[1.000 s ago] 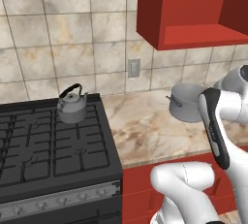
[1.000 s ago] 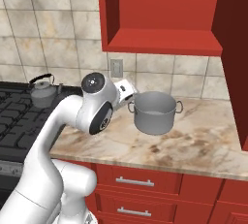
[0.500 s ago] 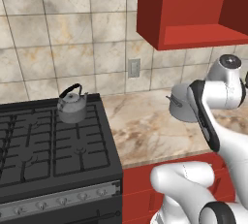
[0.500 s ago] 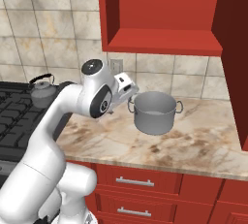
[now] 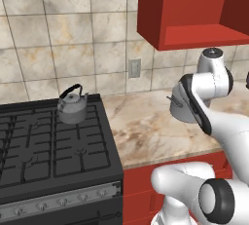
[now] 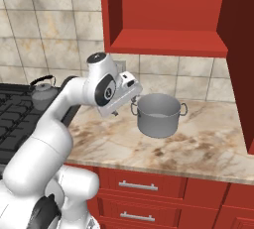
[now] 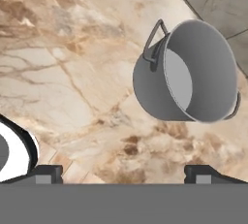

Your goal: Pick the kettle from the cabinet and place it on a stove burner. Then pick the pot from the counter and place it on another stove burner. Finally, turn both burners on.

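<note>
Just right of the stove (image 6: 15, 119) on the counter (image 6: 198, 148), pot (image 6: 158, 115) sits upright, rigid, likely slick steel, best gripped at the rim; gripper (image 6: 130, 86) beside it wide open, empty.

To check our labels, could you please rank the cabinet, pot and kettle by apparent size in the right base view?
1. cabinet, by far
2. pot
3. kettle, though it sits farther off and is partly hidden by the arm
</note>
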Tool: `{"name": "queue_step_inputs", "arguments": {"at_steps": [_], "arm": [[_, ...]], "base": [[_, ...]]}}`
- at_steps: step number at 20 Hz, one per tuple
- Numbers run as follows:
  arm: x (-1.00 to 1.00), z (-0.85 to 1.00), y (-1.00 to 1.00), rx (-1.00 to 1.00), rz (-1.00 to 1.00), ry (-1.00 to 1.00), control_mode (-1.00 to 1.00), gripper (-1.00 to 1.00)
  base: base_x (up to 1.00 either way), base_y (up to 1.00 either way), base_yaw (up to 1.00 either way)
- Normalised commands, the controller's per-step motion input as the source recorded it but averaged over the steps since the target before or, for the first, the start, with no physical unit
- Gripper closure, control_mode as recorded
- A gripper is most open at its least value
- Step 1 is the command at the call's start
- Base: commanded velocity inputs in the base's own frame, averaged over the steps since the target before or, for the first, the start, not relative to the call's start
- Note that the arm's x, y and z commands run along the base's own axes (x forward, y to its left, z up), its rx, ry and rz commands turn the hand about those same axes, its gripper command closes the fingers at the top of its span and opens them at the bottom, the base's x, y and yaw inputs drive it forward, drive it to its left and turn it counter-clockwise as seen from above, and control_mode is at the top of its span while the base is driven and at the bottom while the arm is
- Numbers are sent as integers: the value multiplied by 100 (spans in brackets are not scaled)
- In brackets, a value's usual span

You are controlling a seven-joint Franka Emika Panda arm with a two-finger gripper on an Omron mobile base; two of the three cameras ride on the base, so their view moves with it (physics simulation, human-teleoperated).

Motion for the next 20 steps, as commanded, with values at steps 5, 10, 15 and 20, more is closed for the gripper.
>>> {"name": "queue_step_inputs", "arguments": {"at_steps": [5, 10, 15, 20], "arm": [[4, -22, -5, -1, 0, 3, -100, -100], [4, -21, -13, 0, 0, -1, -100, -100], [0, -25, -15, 0, 0, -4, -100, -100], [9, -17, -7, 0, 0, 0, -100, -100]], "base": [[0, 0, 0], [0, 0, 0], [0, 0, 0], [0, 0, 0]]}}
